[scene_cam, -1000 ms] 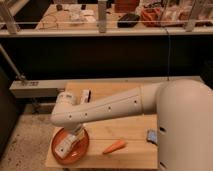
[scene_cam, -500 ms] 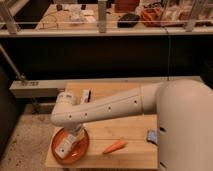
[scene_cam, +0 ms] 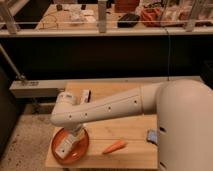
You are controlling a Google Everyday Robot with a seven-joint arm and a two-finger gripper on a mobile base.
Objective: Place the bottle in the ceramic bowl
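Observation:
The ceramic bowl [scene_cam: 80,149], a shallow orange-red dish, sits at the front left corner of the wooden table [scene_cam: 125,127]. My arm reaches left across the table and bends down over the dish. My gripper [scene_cam: 71,138] hangs just above the dish's middle. A whitish oblong shape with dark marks, the bottle [scene_cam: 63,147] by its look, is within the dish's outline directly below the gripper. I cannot tell whether it is held or rests in the dish.
An orange carrot-shaped object [scene_cam: 114,146] lies on the table right of the dish. A small bluish object [scene_cam: 151,136] lies further right by my arm's base. A small white and dark item [scene_cam: 86,94] sits behind my arm. A dark counter wall stands beyond the table.

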